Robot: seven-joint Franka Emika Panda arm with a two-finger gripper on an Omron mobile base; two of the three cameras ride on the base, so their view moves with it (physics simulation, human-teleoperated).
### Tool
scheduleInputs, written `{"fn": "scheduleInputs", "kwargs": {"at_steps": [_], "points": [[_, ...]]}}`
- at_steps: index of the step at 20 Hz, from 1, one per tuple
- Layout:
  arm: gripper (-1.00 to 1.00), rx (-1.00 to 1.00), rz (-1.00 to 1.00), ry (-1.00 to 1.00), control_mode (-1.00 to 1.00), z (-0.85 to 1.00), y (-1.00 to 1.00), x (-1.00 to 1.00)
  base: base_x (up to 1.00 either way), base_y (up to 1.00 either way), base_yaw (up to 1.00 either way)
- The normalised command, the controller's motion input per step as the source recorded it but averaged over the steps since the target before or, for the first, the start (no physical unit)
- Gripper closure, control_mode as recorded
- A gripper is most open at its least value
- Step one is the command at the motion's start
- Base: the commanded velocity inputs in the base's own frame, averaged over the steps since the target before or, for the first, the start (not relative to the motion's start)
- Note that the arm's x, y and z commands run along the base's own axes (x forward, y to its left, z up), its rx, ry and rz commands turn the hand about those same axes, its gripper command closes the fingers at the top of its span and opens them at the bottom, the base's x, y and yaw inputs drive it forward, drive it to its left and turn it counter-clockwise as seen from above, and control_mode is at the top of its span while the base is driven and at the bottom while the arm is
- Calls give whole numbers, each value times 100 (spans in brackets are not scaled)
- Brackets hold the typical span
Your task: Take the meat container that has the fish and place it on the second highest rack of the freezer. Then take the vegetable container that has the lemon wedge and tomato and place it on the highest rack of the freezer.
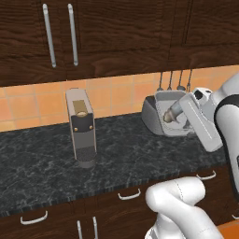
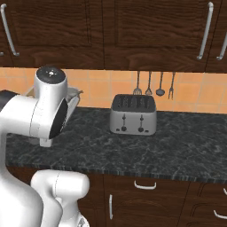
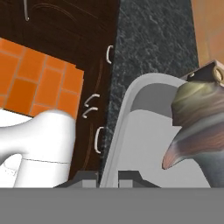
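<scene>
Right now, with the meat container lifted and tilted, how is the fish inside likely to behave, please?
The fish looks smooth and lies loose, so it may slide. The meat container is shallow and tilted steeply, so the fish might spill. The gripper pinches one rim only, so the container may swing.

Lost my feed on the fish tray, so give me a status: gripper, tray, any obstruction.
Gripper shut on the meat container rim, lifted and tilted above the counter. Fish inside. Coffee machine off to one side.

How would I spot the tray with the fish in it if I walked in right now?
Find the black stone counter under the dark cabinets. Past the tall coffee machine, the white arm's gripper holds a grey metal tray tipped up above the counter. It has a silvery fish inside, unlike the slotted toaster.
</scene>
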Motion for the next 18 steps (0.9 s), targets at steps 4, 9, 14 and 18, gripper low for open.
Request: {"fn": "scheduleInputs", "kwargs": {"at_steps": [4, 9, 14, 18], "points": [[100, 0, 0, 0, -100, 0, 0, 0, 0, 0, 0], [100, 0, 0, 0, 100, 0, 0, -2, -74, -18, -18], [100, 0, 0, 0, 100, 0, 0, 0, -57, -6, -67], [100, 0, 0, 0, 100, 0, 0, 0, -7, -5, -83]]}}
